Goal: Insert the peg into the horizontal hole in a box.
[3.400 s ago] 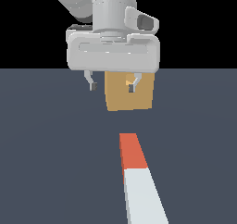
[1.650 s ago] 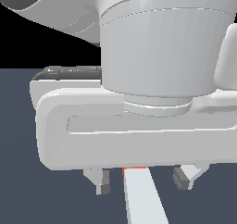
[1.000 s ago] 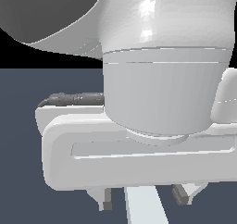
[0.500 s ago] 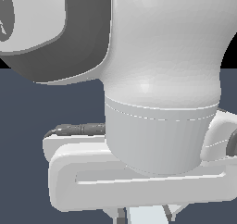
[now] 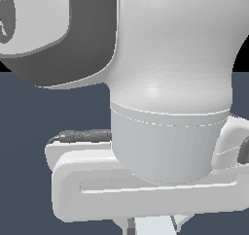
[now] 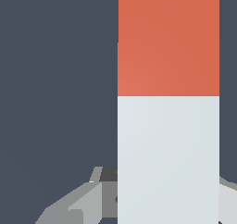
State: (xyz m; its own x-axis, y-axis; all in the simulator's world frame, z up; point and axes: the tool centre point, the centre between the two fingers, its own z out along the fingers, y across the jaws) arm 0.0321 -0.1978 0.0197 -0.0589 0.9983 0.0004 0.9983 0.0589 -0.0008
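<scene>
Peg [image 6: 168, 105] position: directly beneath my pincer [image 6: 152, 200], lying flat on the dark surface [image 6: 55, 79], its long axis running straight away from my wrist. In the wrist view the white section is nearest my fingers and the orange-red end lies farther out. In the exterior view only a small pale patch of the white section [image 5: 154, 226] shows below my hand; my own arm body fills nearly all of that picture.

Pincer state: one finger [image 6: 83, 200] is visible to one side of the white section and a pale edge of the other shows at the opposite side, so the jaws straddle the bar. Whether the pads are pressing on the peg or standing just clear of it, I cannot tell; no gap or contact line is visible. Treat grasp as unconfirmed.

Task progress, by judgement:
1. Approach and alignment over the white section: apparently complete.
2. Closing on the peg: unconfirmed.
3. Lift: not done, as far as the pictures indicate.
4. Carry to the box, align with the hole, insert: all outstanding.

Neither box nor hole appears in either current view.
</scene>
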